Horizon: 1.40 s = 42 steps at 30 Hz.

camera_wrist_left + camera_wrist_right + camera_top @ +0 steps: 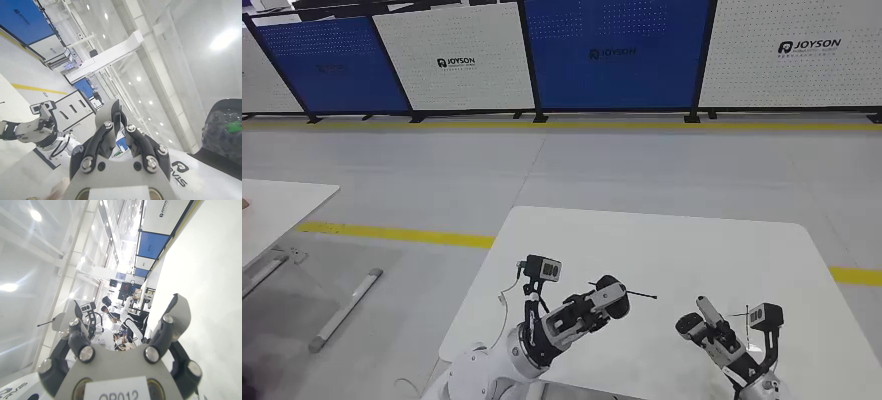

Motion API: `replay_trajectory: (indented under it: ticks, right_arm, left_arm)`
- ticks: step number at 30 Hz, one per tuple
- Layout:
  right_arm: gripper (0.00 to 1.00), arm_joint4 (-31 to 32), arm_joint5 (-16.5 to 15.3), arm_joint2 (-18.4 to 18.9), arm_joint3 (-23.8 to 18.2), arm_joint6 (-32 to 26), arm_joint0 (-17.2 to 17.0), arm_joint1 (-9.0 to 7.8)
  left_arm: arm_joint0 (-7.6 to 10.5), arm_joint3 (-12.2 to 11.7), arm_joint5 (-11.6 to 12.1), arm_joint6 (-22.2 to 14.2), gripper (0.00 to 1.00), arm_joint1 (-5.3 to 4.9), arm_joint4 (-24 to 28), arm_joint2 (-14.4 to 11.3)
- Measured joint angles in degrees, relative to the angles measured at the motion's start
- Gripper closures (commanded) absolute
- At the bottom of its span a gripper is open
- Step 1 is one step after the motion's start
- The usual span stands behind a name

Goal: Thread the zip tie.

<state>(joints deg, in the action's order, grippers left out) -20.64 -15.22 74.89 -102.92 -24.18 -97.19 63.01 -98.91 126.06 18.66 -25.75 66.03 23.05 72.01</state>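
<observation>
The zip tie [638, 293] looks like a thin, light, springy plastic strip w/ a slick surface, so it's prob. best pinched flat & close to the free end, to stop it bowing away when fed into its head. The L gripper [610, 297] is clamped on it above the white table [662, 240], w/ a short length poking out toward the R gripper [694, 315]; which end pokes out can't be told. The R gripper has its fingers spread wide & holds nothing, near the tie's free end but apart from it.
</observation>
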Motion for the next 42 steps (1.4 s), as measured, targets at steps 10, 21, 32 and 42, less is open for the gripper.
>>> replay_trajectory:
  ticks: [10,21,32,42]
  right_arm:
    - [0.0,0.0,0.0,0.0,0.0,0.0,0.0,0.0]
    - [0.0,0.0,0.0,0.0,0.0,0.0,0.0,0.0]
    - [0.0,0.0,0.0,0.0,0.0,0.0,0.0,0.0]
    - [0.0,0.0,0.0,0.0,0.0,0.0,0.0,0.0]
  left_arm:
    - [0.86,-0.58,-1.79,0.75,1.0,0.02,-1.89,-0.61]
    - [4.08,-7.98,-8.36,5.19,1.0,0.36,-9.57,-4.69]
    - [7.24,-14.15,-10.56,7.44,1.0,0.84,-14.14,-8.93]
    - [7.91,-15.27,-11.89,7.33,1.0,0.88,-15.58,-9.86]
